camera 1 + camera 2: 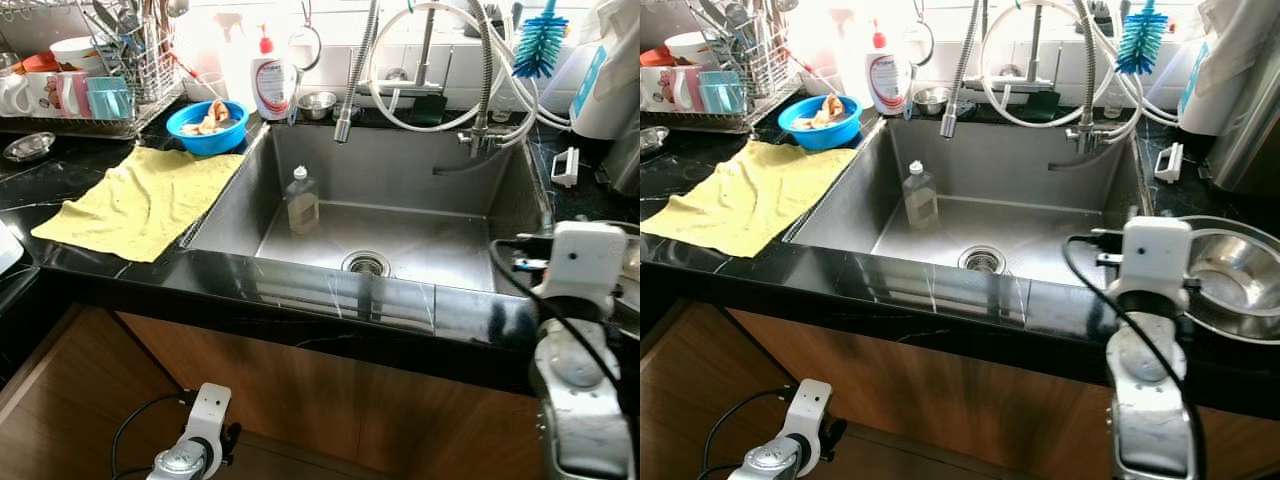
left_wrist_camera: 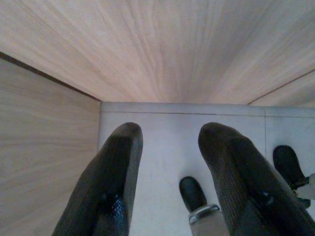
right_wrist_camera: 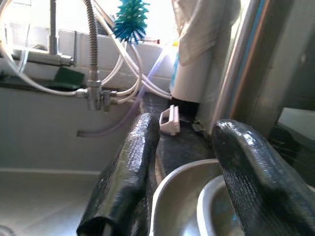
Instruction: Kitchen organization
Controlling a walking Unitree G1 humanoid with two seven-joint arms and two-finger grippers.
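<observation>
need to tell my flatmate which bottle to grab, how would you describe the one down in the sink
Find the steel sink set in the black counter. Inside it, near the left wall and behind the drain, stands a small clear bottle with a white cap. Unlike the white, red-pump soap bottle on the ledge, it stands down in the basin.

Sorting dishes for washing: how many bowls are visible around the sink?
At least 5: blue bowl left of the sink, small steel bowl behind the sink, two nested steel bowls on the right counter, small metal bowl on the left counter. The rack may hide more.
</observation>
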